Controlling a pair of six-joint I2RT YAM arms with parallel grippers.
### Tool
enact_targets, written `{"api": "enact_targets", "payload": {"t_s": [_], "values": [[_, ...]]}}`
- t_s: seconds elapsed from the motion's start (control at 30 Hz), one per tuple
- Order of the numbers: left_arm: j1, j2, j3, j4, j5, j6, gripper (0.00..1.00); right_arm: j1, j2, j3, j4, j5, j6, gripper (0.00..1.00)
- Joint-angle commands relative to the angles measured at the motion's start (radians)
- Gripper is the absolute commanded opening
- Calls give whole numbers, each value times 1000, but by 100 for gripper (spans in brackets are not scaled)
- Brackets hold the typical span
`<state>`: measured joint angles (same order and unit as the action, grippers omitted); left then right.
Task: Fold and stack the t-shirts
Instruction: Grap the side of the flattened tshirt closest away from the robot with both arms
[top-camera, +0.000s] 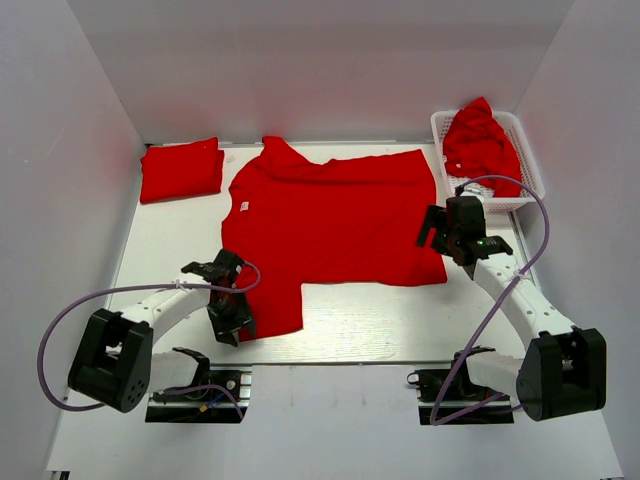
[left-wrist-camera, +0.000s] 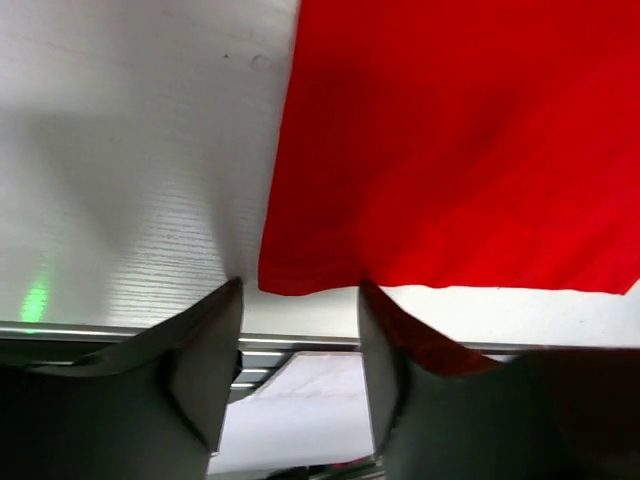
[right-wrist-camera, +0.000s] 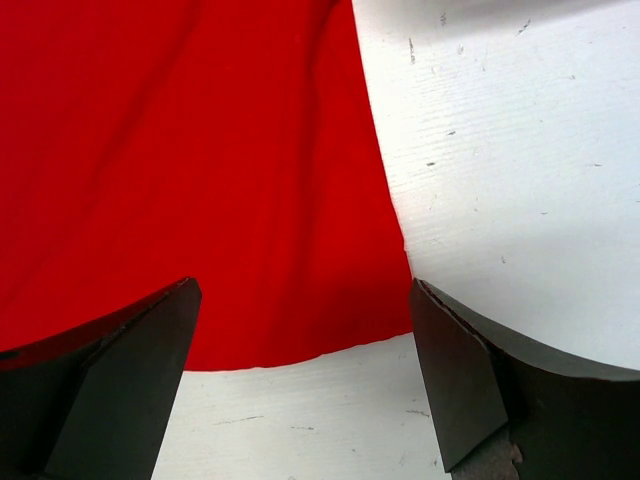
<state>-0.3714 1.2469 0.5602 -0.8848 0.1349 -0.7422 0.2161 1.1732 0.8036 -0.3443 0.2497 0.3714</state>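
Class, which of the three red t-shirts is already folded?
The far-left t-shirt: a neat rectangle. The middle t-shirt lies spread out; the crumpled t-shirt sits in the basket.

I can't read any text anywhere; the white neck tag (top-camera: 245, 205) on the spread t-shirt (top-camera: 330, 220) is too small.

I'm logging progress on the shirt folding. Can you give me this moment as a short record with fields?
spread t-shirt: flat on the table, centre, unfolded
folded t-shirt: far left corner, nothing on it
crumpled t-shirts: heaped in the white basket, far right, number unclear
left hand: jaws apart at the corner of the spread shirt's near sleeve
right hand: jaws wide over the near corner of its hem
progress: one folded, no stack yet
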Motion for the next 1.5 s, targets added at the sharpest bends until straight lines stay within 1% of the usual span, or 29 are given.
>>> {"api": "enact_targets", "payload": {"t_s": [0.0, 0.03, 0.07, 0.13, 0.2, 0.27, 0.33, 0.37, 0.47, 0.5, 0.53, 0.57, 0.6, 0.7, 0.8, 0.83, 0.87, 1.0, 1.17, 1.3, 1.43, 1.47], "values": [[-21, -15, -49, 86, -66, -22, 58, -4, -1, 23, 5, 36, 18, 90], [-21, -15, -58, 96, -87, -32, 54, -4, -3, 17, 2, 37, 26, 90], [-21, -4, -59, 109, -87, -32, 47, -4, -9, 10, 2, 34, 26, 90], [-21, 12, -46, 118, -115, -32, 41, -6, -10, 5, 2, 31, 26, 90], [-21, 40, -31, 129, -130, -23, 40, -6, -18, -7, 2, 28, 27, 90], [-21, 49, -11, 147, -130, -11, 35, -4, -20, -10, -13, 17, 29, 90], [-21, 78, -2, 156, -130, 10, 35, -3, -24, -20, -21, 10, 31, 90], [-21, 79, -2, 156, -130, 10, 38, -6, -27, -23, -27, 10, 34, 90], [-21, 79, -2, 175, -130, 23, 38, -7, -35, -38, -32, 8, 35, 90], [-21, 79, -12, 193, -130, 33, 29, -6, -37, -41, -32, 3, 37, 90], [-21, 79, -13, 202, -118, 33, 22, -6, -41, -43, -42, 3, 37, 90], [-21, 79, -13, 211, -118, 44, 10, -6, -44, -41, -47, 6, 37, 90], [-21, 79, -13, 211, -107, 44, 0, -6, -43, -40, -48, 6, 35, 90], [-21, 79, -13, 237, -72, 76, 0, -6, -50, -49, -74, 20, 41, 90], [-21, -22, -3, 237, -72, 87, 0, -4, -52, -69, -102, 54, 105, 90], [-21, -23, -3, 237, -72, 96, 0, -9, -49, -69, -105, 59, 133, 90], [-21, -61, -3, 237, -72, 107, 0, -6, -44, -73, -111, 69, 147, 90], [-21, -107, -3, 237, -5, 121, 0, -6, -15, -93, -99, 65, 207, 90], [-21, -107, -3, 237, 19, 130, 0, -18, 52, -124, -114, 97, 273, 90], [-21, -107, 6, 237, 29, 142, 0, -37, 100, -124, -108, 126, 291, 90], [-21, -107, 6, 237, 38, 142, 0, -66, 141, -130, -84, 119, 305, 90], [-21, -107, 6, 237, 38, 142, 0, -67, 144, -135, -70, 123, 314, 88]]}}
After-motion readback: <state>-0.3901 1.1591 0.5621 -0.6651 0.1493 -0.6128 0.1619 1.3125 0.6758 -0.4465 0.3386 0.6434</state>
